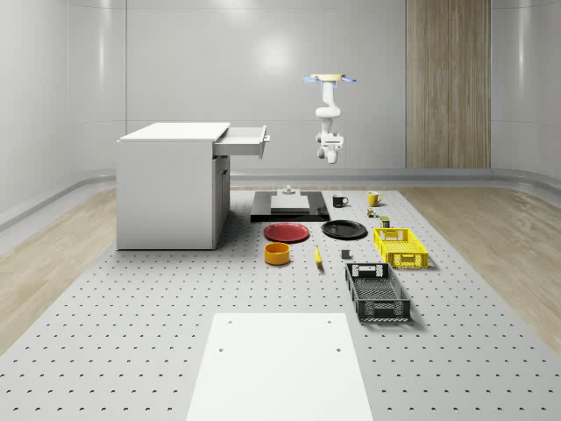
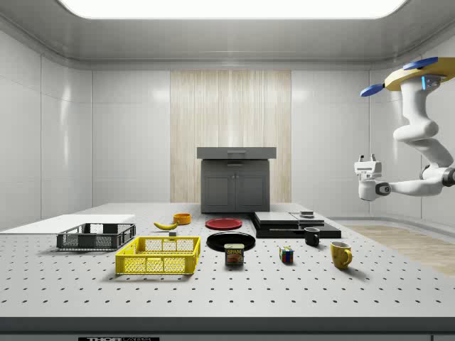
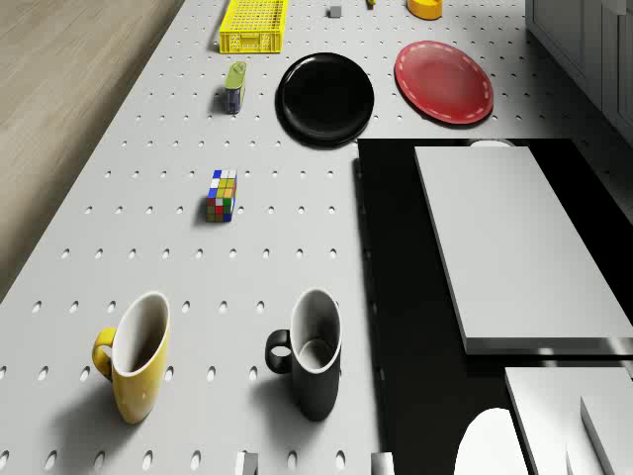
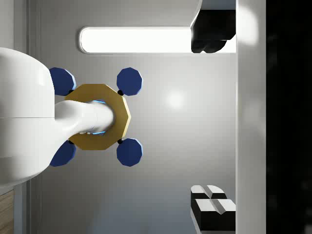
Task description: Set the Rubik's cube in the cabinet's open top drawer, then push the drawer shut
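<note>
Rubik's cube (image 3: 222,195) upright on table (image 3: 148,247) (near black mug (image 3: 315,354))

Mugs: a black mug (image 3: 312,356) and a yellow mug (image 3: 134,361) stand upright on the tabletop (image 1: 131,307), low beneath the claw (image 2: 367,159), the black one closer under it.
Plates: a black plate (image 3: 324,97) and a red plate (image 3: 443,81) lie flat, farther from the claw than the mugs.
Can: a can (image 3: 234,87) stands just beside the black plate.
Baskets: a yellow basket (image 3: 254,25) and a black basket (image 1: 377,292) sit well apart from the claw.
Bowl, banana: an orange bowl (image 1: 277,253) and a banana (image 2: 166,225) lie past the red plate.

The can (image 2: 234,254) on the table reads "SPAM"; "THORLABS" can be read on the table's front edge.
</note>
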Controlling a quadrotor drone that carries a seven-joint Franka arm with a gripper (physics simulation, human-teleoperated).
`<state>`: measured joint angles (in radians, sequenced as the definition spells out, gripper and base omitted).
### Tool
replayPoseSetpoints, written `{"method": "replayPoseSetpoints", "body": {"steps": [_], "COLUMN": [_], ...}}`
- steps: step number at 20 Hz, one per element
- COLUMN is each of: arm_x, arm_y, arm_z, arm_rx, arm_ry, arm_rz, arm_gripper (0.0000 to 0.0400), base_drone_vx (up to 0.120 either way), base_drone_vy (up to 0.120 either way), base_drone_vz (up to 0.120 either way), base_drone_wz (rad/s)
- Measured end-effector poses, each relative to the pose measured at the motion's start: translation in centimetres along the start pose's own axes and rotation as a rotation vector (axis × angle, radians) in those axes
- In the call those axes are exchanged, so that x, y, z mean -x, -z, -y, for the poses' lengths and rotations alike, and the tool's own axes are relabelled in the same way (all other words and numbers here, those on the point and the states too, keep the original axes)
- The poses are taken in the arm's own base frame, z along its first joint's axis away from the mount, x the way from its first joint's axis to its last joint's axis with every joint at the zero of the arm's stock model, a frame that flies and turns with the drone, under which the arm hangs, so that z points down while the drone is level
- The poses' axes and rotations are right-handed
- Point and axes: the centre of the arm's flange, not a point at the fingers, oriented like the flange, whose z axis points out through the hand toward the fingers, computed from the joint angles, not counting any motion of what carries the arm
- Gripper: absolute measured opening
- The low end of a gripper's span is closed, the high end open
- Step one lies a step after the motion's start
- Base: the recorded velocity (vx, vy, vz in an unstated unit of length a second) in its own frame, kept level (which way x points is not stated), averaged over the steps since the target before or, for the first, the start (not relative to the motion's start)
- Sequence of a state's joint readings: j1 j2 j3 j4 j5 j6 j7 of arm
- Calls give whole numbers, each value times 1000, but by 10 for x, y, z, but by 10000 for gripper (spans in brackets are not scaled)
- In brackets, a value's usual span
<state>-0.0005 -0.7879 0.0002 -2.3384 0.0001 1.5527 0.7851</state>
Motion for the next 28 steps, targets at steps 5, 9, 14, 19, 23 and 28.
{"method": "replayPoseSetpoints", "body": {"steps": [5,9,14,19,23,28], "arm_x": [3,2,1,0,0,0], "arm_y": [37,61,81,89,92,93], "arm_z": [-3,-2,-1,0,0,0], "arm_rx": [-3,-5,-8,-10,-13,-15], "arm_ry": [0,0,0,0,0,0], "arm_rz": [-3,-5,-8,-11,-13,-16], "arm_gripper": [400,400,400,400,400,400], "base_drone_vx": [96,120,120,120,120,120], "base_drone_vy": [104,120,120,120,120,120], "base_drone_vz": [0,0,0,0,0,0], "base_drone_wz": [0,0,0,0,0,0]}}
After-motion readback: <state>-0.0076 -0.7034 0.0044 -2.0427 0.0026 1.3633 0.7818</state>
